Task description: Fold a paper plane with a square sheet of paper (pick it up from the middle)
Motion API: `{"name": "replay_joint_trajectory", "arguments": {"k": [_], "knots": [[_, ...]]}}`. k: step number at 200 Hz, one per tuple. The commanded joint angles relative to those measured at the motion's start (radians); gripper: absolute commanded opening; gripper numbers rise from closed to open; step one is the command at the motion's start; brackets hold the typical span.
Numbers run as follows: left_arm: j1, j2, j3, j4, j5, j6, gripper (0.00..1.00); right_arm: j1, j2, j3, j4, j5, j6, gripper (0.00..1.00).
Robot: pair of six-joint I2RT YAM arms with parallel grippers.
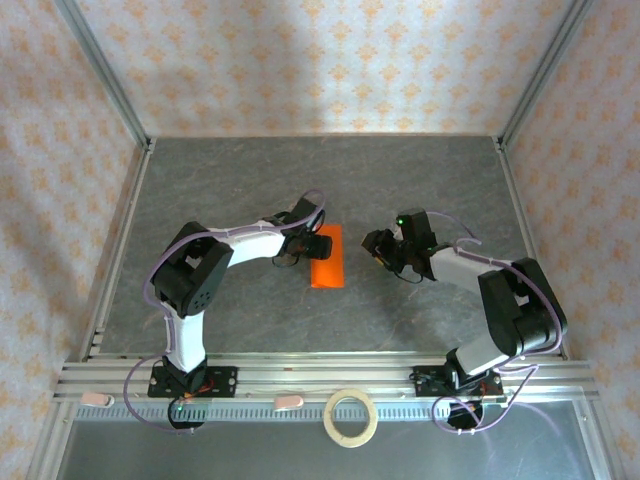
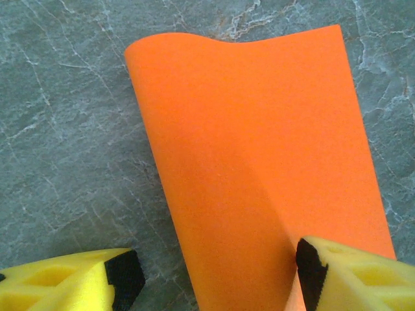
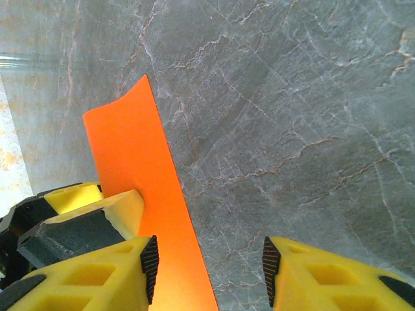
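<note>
Paper plane [image 1: 327, 257] is, at this stage, a narrow orange rectangle lying flat near the middle of the grey tabletop [image 1: 230, 180], between the two arms. It looks like thin sheet paper: very light, limp rather than stiff, and quick to crease or crumple under a hard pinch. In the left wrist view the paper plane's [image 2: 259, 142] far end curls up off the surface in a soft wave, so it will probably not lie flat unless pressed. On this smooth stone-patterned top it is also likely to slide when pushed from the side (a downward press should steady it better than a sideways shove). A raised edge or that lifted end seems the easiest place to get a finger under; a pinch at the middle of a long edge would keep it balanced.

The left hand [image 1: 300, 245] sits over the sheet's left long edge with its jaws spread wide. From its wrist camera the left hand [image 2: 217, 278] straddles that edge, one pad over the orange surface and the other over bare tabletop, gripping nothing.

The right hand [image 1: 380, 250] hangs just to the right of the sheet, jaws apart and empty. Seen from the right hand [image 3: 211, 265], the orange strip [image 3: 136, 168] runs along its left finger, mostly outside the gap.
</note>
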Motion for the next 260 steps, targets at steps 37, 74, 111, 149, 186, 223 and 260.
{"name": "replay_joint_trajectory", "arguments": {"k": [37, 74, 111, 149, 186, 223, 260], "knots": [[0.037, 0.134, -0.037, -0.038, -0.12, 0.003, 0.73, 0.008, -0.017, 0.018, -0.01, 0.007, -0.004, 0.49], [0.038, 0.131, -0.037, -0.035, -0.118, 0.013, 0.73, 0.009, -0.011, 0.016, 0.004, -0.009, -0.002, 0.47], [0.037, 0.136, -0.031, -0.04, -0.12, 0.02, 0.73, 0.023, 0.002, 0.024, 0.023, -0.022, 0.006, 0.42], [0.038, 0.136, -0.033, -0.036, -0.119, 0.02, 0.73, 0.058, 0.047, 0.056, 0.04, -0.034, 0.006, 0.31], [0.037, 0.136, -0.033, -0.032, -0.114, 0.021, 0.73, 0.107, 0.127, 0.121, 0.048, -0.038, 0.012, 0.13], [0.037, 0.139, -0.033, -0.03, -0.109, 0.022, 0.73, 0.148, 0.217, 0.185, 0.067, -0.049, 0.032, 0.01], [0.037, 0.141, -0.035, -0.026, -0.106, 0.022, 0.72, 0.166, 0.282, 0.226, 0.067, -0.044, 0.048, 0.0]]}}
